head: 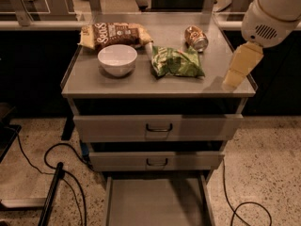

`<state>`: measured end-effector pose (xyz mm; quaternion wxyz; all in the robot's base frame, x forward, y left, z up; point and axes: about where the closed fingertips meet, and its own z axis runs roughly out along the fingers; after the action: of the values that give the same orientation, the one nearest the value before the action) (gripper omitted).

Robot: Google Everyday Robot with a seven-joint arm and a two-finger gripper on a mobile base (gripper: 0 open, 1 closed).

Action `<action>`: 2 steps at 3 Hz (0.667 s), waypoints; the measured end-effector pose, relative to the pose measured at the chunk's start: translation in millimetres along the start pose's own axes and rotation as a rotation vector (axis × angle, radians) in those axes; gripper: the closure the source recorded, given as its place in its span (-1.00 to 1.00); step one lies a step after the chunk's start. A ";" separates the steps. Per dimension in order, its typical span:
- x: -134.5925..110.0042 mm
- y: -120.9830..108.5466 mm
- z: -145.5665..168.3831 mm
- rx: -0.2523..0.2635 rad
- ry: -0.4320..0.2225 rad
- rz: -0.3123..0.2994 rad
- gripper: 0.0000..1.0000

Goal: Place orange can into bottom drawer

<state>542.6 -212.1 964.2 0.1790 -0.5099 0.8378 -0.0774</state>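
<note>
Orange can (196, 37): small metal cylinder, orange-brown with a silver end, lying on its side at the back right of the cabinet top (141, 81).
Bottom drawer (157, 201): pulled open below, a shallow grey metal tray with a flat, smooth floor.
Green snack bag (176, 61): crinkled foil, just left of the can and nearer the front.
White bowl (117, 59): round, glossy, left of the bag.
Brown snack bag (115, 34): flat, behind the bowl.
Arm (273, 13): rounded white housing at upper right, angled down-left.
Gripper (231, 81): pale yellow, tapered, above the top's right front corner, apart from the can; whether spread or closed cannot be told.
</note>
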 end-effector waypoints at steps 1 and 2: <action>0.8 -30.0 5.6 0.053 0.018 0.089 -1.00; 6.1 -56.4 7.1 0.088 0.057 0.166 -1.00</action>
<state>589.4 -243.5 973.9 0.1830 -0.4282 0.8777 -0.1136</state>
